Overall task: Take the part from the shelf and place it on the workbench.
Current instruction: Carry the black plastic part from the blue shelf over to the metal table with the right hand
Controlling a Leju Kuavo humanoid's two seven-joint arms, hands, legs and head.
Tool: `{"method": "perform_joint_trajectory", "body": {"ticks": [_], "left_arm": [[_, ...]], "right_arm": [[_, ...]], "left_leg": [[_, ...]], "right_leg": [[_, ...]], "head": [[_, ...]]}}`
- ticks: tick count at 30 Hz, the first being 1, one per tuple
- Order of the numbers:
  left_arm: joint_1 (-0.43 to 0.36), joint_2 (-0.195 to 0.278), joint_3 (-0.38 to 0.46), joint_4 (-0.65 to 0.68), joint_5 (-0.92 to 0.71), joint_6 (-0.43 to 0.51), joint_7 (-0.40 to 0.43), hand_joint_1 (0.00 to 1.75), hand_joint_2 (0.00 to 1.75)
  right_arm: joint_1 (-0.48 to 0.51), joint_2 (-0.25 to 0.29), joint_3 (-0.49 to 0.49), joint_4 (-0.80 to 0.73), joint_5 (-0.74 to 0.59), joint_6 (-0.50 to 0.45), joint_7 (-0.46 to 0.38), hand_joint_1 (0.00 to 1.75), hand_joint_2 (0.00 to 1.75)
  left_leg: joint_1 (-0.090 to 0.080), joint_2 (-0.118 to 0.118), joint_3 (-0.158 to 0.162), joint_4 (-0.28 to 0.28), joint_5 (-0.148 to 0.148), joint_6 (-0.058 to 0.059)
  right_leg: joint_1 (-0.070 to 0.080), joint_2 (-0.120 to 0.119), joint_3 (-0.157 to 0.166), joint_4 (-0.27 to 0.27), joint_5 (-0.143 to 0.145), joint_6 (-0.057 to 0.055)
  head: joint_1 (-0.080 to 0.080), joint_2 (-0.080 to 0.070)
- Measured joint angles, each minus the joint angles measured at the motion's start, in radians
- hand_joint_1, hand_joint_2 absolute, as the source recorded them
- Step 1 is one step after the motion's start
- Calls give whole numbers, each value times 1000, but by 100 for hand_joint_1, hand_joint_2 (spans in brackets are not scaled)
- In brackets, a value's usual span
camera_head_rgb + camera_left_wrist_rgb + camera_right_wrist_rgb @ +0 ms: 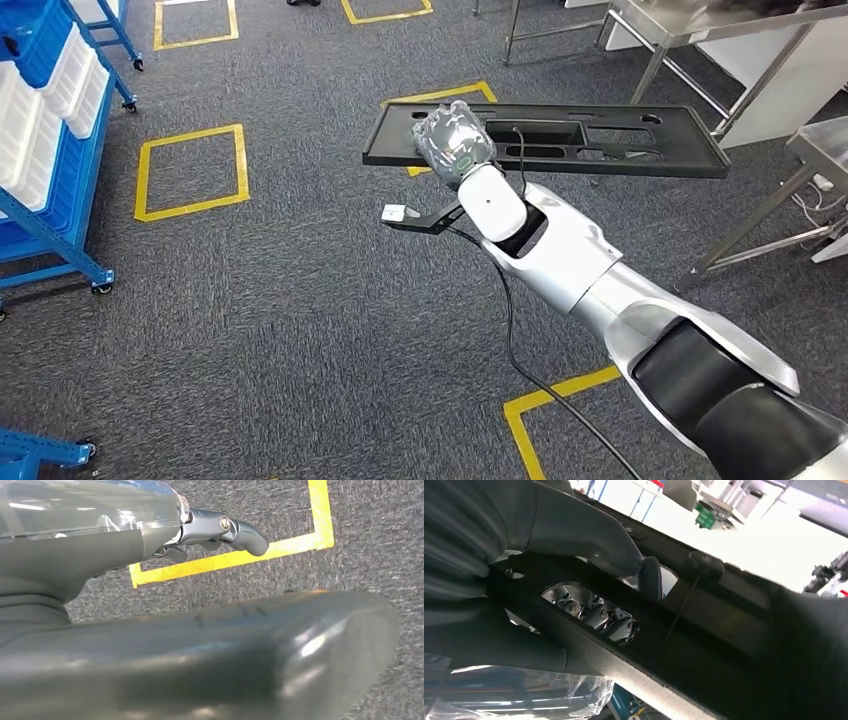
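While crossing the carpet, right hand [455, 140] clamps the black panel [560, 140] mid-frame, level, ready for the steel surface [690, 20] upper right

One black part [600, 140], a long flat panel with several cut-outs, held by one right robot hand [453, 143]; one left robot hand [220, 530] over the floor; one blue shelf [45, 130] with white bins; two steel benches [700, 25]; several yellow floor squares [190, 170], five at least partly visible
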Motion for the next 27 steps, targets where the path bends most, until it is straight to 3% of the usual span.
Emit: {"method": "perform_joint_trajectory", "body": {"ticks": [1, 2, 4, 5, 7, 8, 9, 11, 13, 15, 16, 18, 20, 21, 22, 23, 24, 25, 27], "left_arm": [[-2, 0, 0, 0, 0, -1, 0, 0, 0], [-4, -1, 0, 0, -1, -1, 0, 0, 0], [-3, -1, 0, 0, -4, -2, 0, 0, 0], [-2, -1, 0, 0, -6, -2, 1, 0, 0], [0, 0, 0, 0, -11, -2, 3, 0, 0], [-1, 0, -1, 0, -14, -2, 4, 0, 0], [-1, 0, -1, 0, -17, -2, 6, 0, 0], [-2, 0, -2, 0, -24, -2, 11, 0, 0], [-3, 1, -2, 0, -31, -2, 12, 0, 0], [-8, 2, -3, 0, -36, -4, 8, 0, 0], [-11, 3, -4, 0, -37, -5, 5, 0, 0], [-16, 4, -5, 0, -38, -6, 0, 0, 0], [-16, 5, -5, 0, -36, -4, 0, 0, 0], [-14, 5, -5, 0, -34, -2, 2, 0, 0], [-13, 6, -5, 0, -33, 0, 6, 0, 0], [-13, 6, -5, 0, -31, 2, 10, 0, 0], [-12, 6, -5, 0, -29, 5, 12, 0, 0], [-12, 7, -5, 0, -28, 7, 15, 0, 0], [-11, 9, -3, 0, -26, 13, 19, 0, 0]], "right_arm": [[3, -6, 0, -2, 0, 0, 1, 175, 175], [4, -12, 0, -3, 0, 0, 2, 175, 175], [5, -17, 0, -5, 0, 1, 5, 175, 175], [7, -18, 0, -6, 0, 1, 7, 175, 175], [17, -22, 2, -8, 0, 2, 15, 175, 175], [22, -24, 3, -9, 0, 2, 21, 175, 175], [25, -25, 6, -9, 0, 2, 29, 175, 175], [26, -23, 12, -7, 0, -2, 50, 175, 175], [26, -8, 18, 5, 0, -8, 68, 175, 175], [28, 20, 26, 34, 0, -16, 81, 175, 175], [31, 37, 31, 51, 0, -20, 88, 175, 175], [34, 76, 38, 81, 0, -24, 103, 175, 175], [36, 116, 47, 108, 0, -26, 109, 175, 175], [38, 134, 52, 124, 0, -26, 109, 175, 175], [39, 150, 57, 138, 0, -25, 109, 175, 175], [40, 165, 60, 154, 0, -23, 108, 175, 175], [41, 176, 62, 166, 0, -21, 107, 175, 175], [40, 187, 64, 177, 0, -20, 107, 175, 175], [36, 208, 66, 197, 0, -19, 107, 175, 175]], "left_leg": [[0, 11, 3, -7, 4, 7], [1, 23, 6, -15, 8, 14], [-2, 48, 10, -23, 13, 22], [-4, 61, 10, -24, 12, 22], [-6, 86, 10, -23, 10, 22], [-6, 97, 10, -22, 8, 21], [-6, 107, 12, -22, 6, 20], [-8, 126, 16, -20, 0, 13], [-12, 145, 20, -20, -6, 2], [-12, 167, 26, -22, -11, -10], [-11, 165, 27, -17, -18, -16], [-6, 127, 5, 40, -57, -24], [-3, 78, -59, 175, -121, -27], [-2, 68, -94, 242, -142, -28], [-2, 62, -117, 279, -145, -29], [-2, 59, -122, 275, -127, -27], [-2, 55, -108, 230, -91, -25], [-2, 43, -80, 158, -48, -22], [1, 0, -30, 37, 3, -16]], "right_leg": [[1, -9, -5, 6, -4, 6], [3, -32, -16, 25, -18, 10], [5, -100, -65, 124, -73, 18], [3, -123, -98, 192, -103, 21], [-3, -139, -138, 270, -120, 25], [-5, -144, -130, 255, -103, 26], [-5, -152, -99, 198, -71, 26], [1, -193, -23, 54, -19, 19], [11, -211, 11, -11, -6, 8], [14, -186, 11, -13, -5, -3], [12, -173, 12, -16, -3, -8], [7, -152, 16, -22, 1, -20], [7, -130, 17, -22, 0, -28], [9, -116, 17, -21, 0, -31], [10, -101, 18, -20, 0, -32], [12, -87, 18, -18, -1, -32], [13, -73, 19, -16, -2, -32], [13, -59, 19, -13, -3, -31], [12, -35, 13, -5, -6, -25]], "head": [[0, 0], [0, 0], [1, 0], [1, 0], [1, 0], [1, 0], [1, 0], [1, 0], [1, 0], [1, 0], [1, 0], [0, 0], [0, 0], [0, 0], [0, 0], [0, 0], [0, 0], [0, 0], [0, 0]]}}
